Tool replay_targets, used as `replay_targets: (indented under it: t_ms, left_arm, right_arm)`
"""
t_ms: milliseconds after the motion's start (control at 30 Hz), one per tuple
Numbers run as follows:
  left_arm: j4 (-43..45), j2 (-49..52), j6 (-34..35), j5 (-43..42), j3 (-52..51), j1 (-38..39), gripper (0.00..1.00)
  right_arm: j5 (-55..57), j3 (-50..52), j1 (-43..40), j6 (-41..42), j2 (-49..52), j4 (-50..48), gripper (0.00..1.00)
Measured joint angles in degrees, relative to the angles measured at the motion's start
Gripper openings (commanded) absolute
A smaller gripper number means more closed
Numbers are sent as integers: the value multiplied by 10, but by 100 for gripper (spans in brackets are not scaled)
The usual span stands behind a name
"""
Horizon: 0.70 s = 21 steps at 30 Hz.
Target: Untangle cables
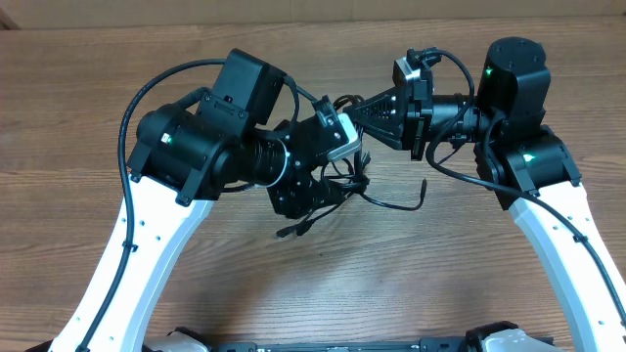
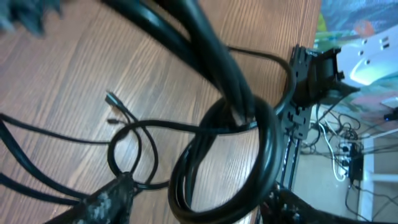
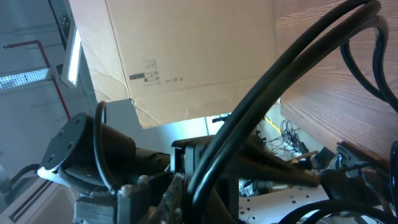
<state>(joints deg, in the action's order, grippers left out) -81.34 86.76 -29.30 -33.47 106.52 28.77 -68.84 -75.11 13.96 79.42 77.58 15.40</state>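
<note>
Overhead: cables point(image 1: 424, 188) in a tangle beneath left pincer point(image 1: 298, 200), grip indiscernible.

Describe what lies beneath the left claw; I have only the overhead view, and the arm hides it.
Observer: Left wrist view: the cables coil in a thick loop above the table.
Operator: Report any free end.
Observer: One plug lies loose near a smaller loop.
Operator: Check the right wrist view.
Observer: Two black cords cross it diagonally, close to the lens.
</note>
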Motion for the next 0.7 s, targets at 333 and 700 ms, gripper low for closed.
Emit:
replay_targets:
  t_ms: [333,700]
  left_arm:
    - [12,0,-11,-35,0,0,4]
    - [23,-17,16,-57,0,0,4]
  right_arm:
    - [3,0,0,1,0,-2,4]
    - [99,-3,-31,-172,0,132,68]
